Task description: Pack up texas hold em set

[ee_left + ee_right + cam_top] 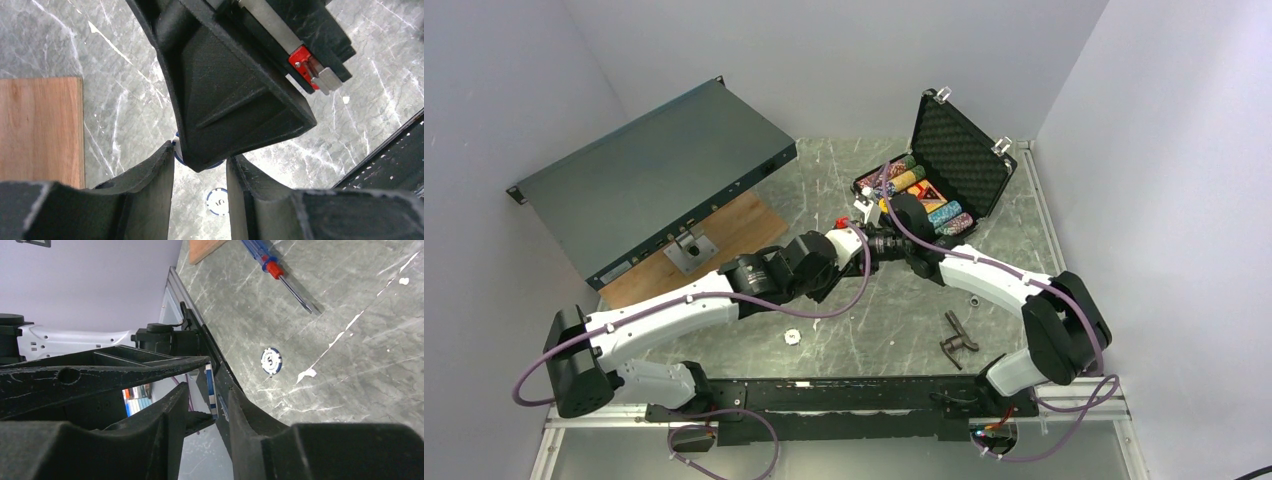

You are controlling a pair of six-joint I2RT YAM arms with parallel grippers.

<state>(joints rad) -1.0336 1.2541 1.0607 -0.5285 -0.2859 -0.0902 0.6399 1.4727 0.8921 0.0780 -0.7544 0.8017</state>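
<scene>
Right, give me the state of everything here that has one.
left gripper: shut on the held chip
right gripper: open, fingers either side of the held chip
held chip: on edge, not yet handed over
loose chip: flat on the table
briefcase: open, lid upright
chip rows: seated in the briefcase
screwdriver: lying on the table

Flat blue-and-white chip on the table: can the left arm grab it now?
Probably not yet. The flat round blue-and-white poker chip lies uncovered, but the left pincer is shut on a second blue-and-white chip.
</scene>
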